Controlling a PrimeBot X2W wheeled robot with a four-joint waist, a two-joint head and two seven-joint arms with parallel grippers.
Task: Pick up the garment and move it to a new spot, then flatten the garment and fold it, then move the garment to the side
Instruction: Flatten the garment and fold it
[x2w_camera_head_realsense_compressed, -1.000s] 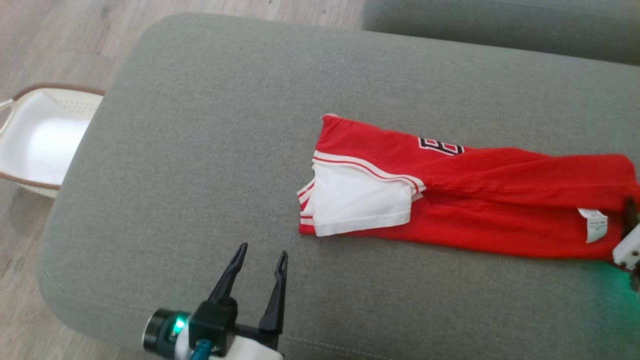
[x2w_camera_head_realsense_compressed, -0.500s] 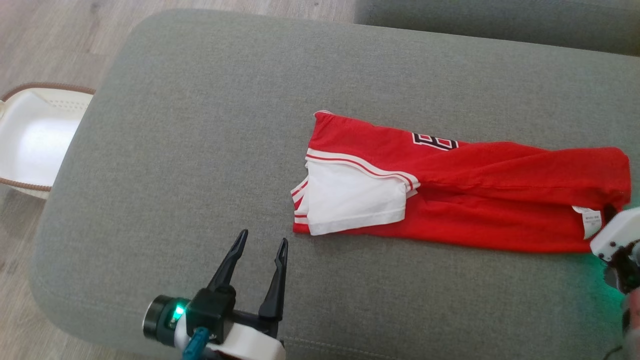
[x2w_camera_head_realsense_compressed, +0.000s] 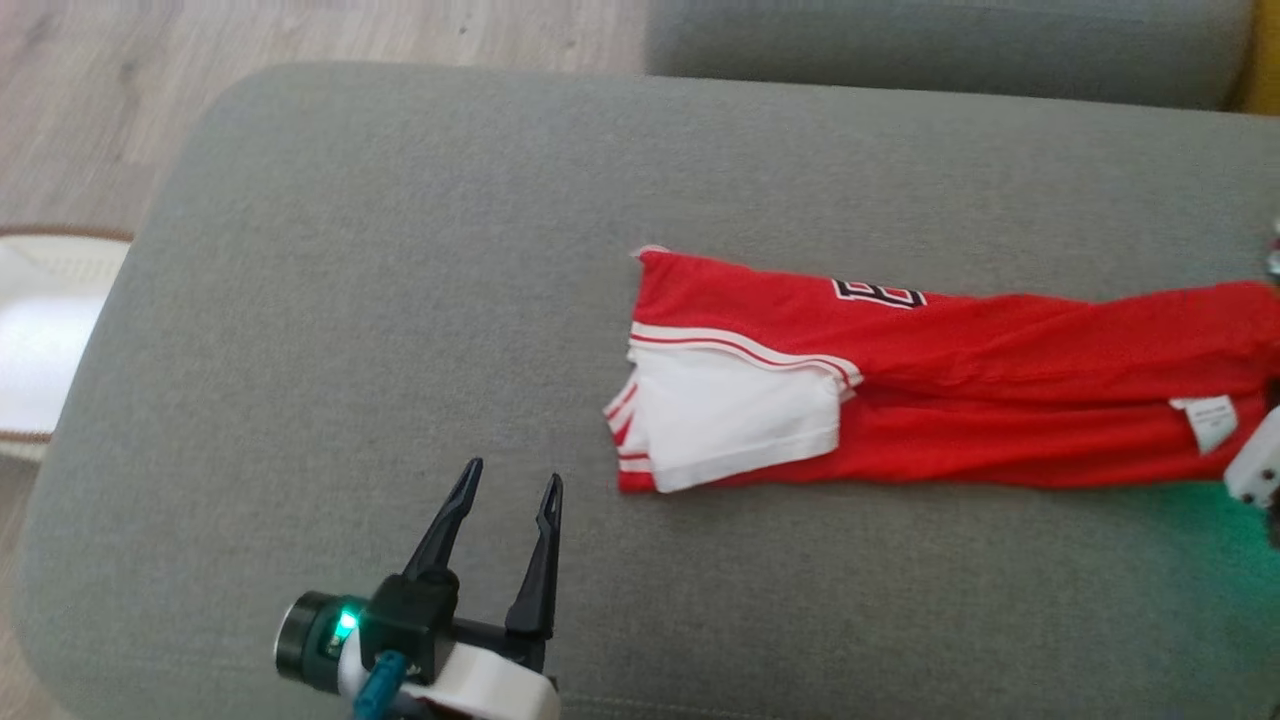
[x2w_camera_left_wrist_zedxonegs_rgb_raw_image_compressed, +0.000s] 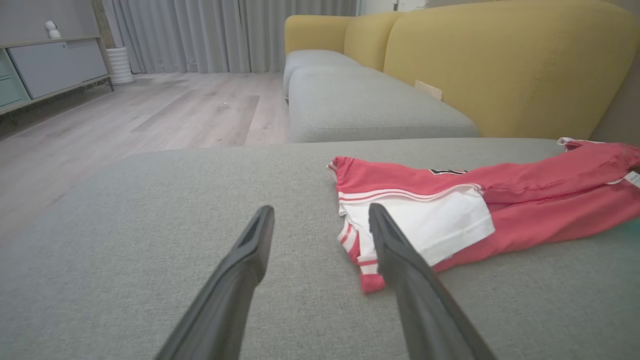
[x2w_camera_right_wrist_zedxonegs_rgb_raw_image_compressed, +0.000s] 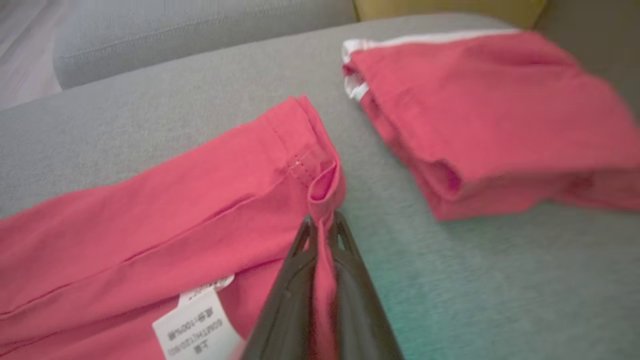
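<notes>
The right gripper's (x2w_camera_right_wrist_zedxonegs_rgb_raw_image_compressed: 323, 223) fingers are pressed together on a pinched fold of the shirt's (x2w_camera_right_wrist_zedxonegs_rgb_raw_image_compressed: 150, 210) hem, red cloth caught between them. Just beside them a white tag (x2w_camera_right_wrist_zedxonegs_rgb_raw_image_compressed: 195, 325) hangs from the seam; its small print is upside down and too blurred to read. On the shirt's upper side a black-and-white character (x2w_camera_head_realsense_compressed: 880, 293) is half folded under: a B or an 8, I cannot tell which.

The left gripper (x2w_camera_head_realsense_compressed: 512, 475) has its fingers wide apart and holds nothing. It is over the cushion's (x2w_camera_head_realsense_compressed: 400, 250) near edge, close to the white sleeve (x2w_camera_head_realsense_compressed: 735, 415) but not touching it.

The shirt lies lengthwise on the cushion's right half, sleeve end toward the middle. A folded red pile (x2w_camera_right_wrist_zedxonegs_rgb_raw_image_compressed: 500, 115) sits near the pinched hem, with a strip of cushion between. The cushion's left half is bare grey. Off its left edge a white basket (x2w_camera_head_realsense_compressed: 40, 330) stands on the floor.
</notes>
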